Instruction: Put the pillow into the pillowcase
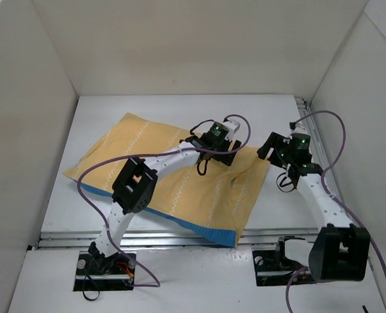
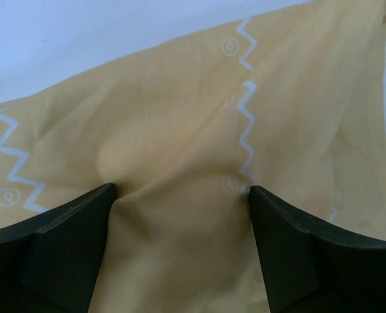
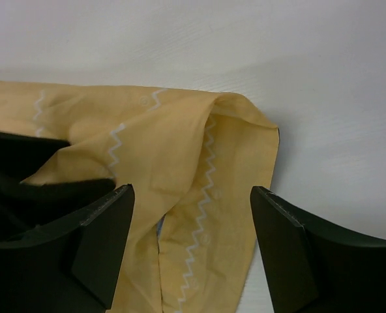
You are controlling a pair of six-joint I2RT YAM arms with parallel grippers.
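Observation:
The pillowcase (image 1: pixel 180 189) lies across the table with its yellow-orange face and white zigzag lines up; a blue edge shows along its near side. No white pillow shows in any view. My left gripper (image 1: pixel 212 158) is open, its jaws pressed down on the yellow fabric (image 2: pixel 180 117) with a soft fold bulging between them (image 2: pixel 182 192). My right gripper (image 1: pixel 272 151) is open at the pillowcase's right corner, straddling a folded flap of fabric (image 3: pixel 193 156) without gripping it (image 3: pixel 192 192). The left gripper (image 3: pixel 17 176) shows dark at the left of the right wrist view.
White walls close in the table at the back and on both sides. A metal rail (image 1: pixel 180 238) runs along the near edge and another (image 1: pixel 308 120) along the right side. Purple cables (image 1: pixel 89 176) loop over both arms. Bare white table (image 3: pixel 336 98) lies to the right of the pillowcase.

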